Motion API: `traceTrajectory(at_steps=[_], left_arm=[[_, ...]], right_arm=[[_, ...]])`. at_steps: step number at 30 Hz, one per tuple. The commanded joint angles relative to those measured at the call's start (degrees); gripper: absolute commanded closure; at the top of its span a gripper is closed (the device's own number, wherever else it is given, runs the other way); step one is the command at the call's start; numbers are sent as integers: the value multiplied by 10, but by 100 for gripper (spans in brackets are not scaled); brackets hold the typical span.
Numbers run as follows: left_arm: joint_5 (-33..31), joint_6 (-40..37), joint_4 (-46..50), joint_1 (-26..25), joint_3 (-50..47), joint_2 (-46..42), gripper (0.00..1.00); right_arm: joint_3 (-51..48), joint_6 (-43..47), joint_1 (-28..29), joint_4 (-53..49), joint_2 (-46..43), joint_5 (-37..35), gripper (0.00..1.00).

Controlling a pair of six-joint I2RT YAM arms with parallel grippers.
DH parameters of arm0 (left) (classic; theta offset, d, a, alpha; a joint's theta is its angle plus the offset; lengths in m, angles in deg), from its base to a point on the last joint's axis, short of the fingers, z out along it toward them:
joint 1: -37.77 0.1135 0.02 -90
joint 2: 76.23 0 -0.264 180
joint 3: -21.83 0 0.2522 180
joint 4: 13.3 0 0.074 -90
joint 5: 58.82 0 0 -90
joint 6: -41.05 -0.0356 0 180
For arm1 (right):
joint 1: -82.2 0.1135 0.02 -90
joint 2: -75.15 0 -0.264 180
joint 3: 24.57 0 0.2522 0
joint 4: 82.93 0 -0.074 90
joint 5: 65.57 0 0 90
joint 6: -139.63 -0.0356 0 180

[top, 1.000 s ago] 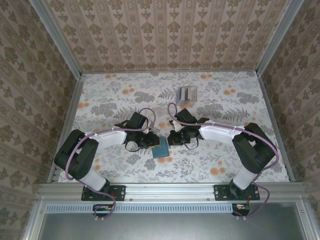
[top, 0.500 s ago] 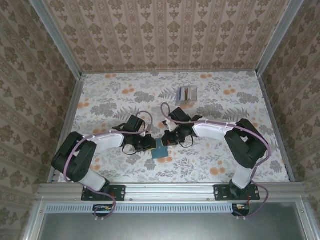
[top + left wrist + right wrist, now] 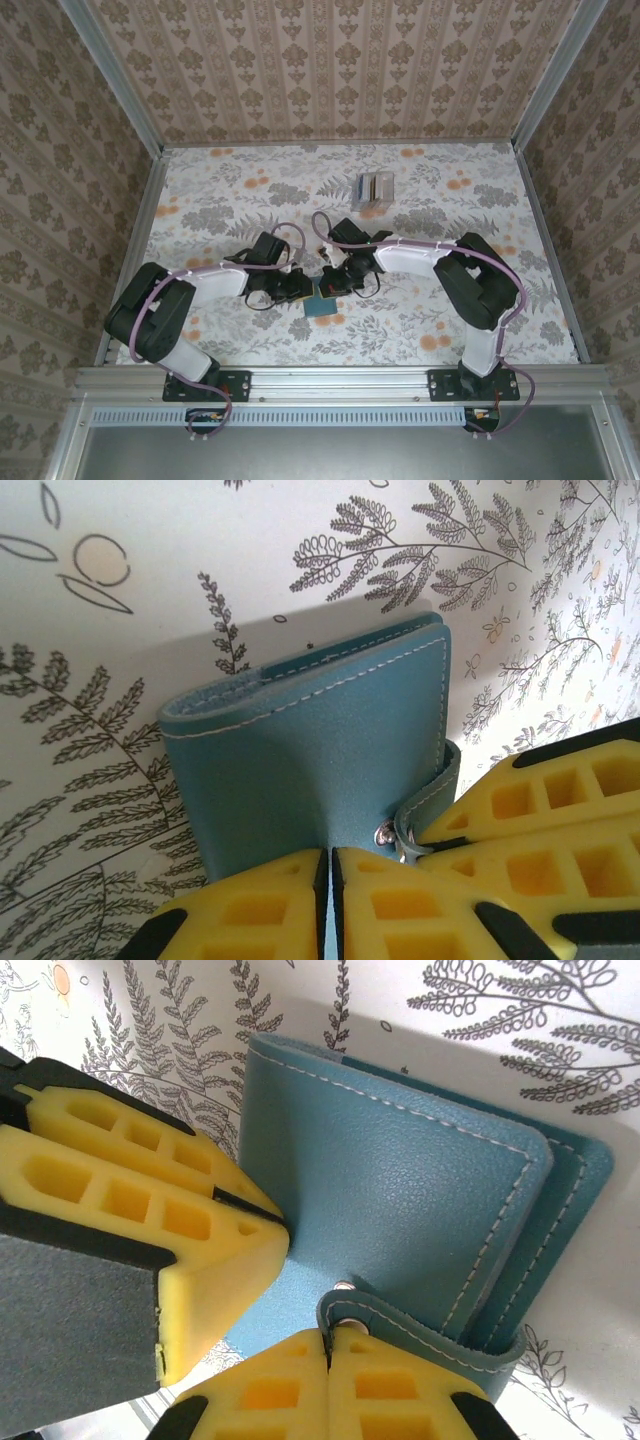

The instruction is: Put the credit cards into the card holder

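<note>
The card holder [image 3: 322, 303], a closed teal-blue wallet, lies on the flowered table between both arms. My left gripper [image 3: 332, 868] is shut on the card holder's [image 3: 310, 750] near edge, a thin sliver of teal pinched between the yellow pads. My right gripper [image 3: 328, 1345] is shut on the snap strap [image 3: 420, 1325] at the card holder's [image 3: 400, 1180] side, the metal snap just above the tips. From above, the left gripper [image 3: 302, 291] and right gripper [image 3: 334, 284] meet over the wallet. The credit cards [image 3: 374, 188] lie in a fanned stack farther back.
The left gripper's yellow fingers [image 3: 120, 1200] crowd the left of the right wrist view, and the right gripper's fingers [image 3: 545, 800] sit at the right of the left wrist view. Patterned walls [image 3: 330, 70] and metal rails [image 3: 140, 240] enclose the table.
The right arm has swung left and down onto the wallet's strap. The left gripper has closed further on the wallet's edge, and the wallet has shifted slightly.
</note>
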Motion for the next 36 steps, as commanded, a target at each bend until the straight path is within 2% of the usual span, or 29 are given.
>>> traceTrajectory(at_steps=[1, 6, 21, 36], left_arm=[[-4, 14, -13, 5, -15, 10, 85], [1, 14, -14, 6, -15, 15, 85], [5, 14, -25, 10, -18, 18, 85], [4, 17, -33, 10, -25, 15, 86]], right_arm=[[13, -4, 6, -31, 15, -24, 100], [13, -18, 8, -27, 2, -74, 100], [22, -26, 8, -24, -27, -72, 100], [28, -40, 12, -13, 4, -71, 100]])
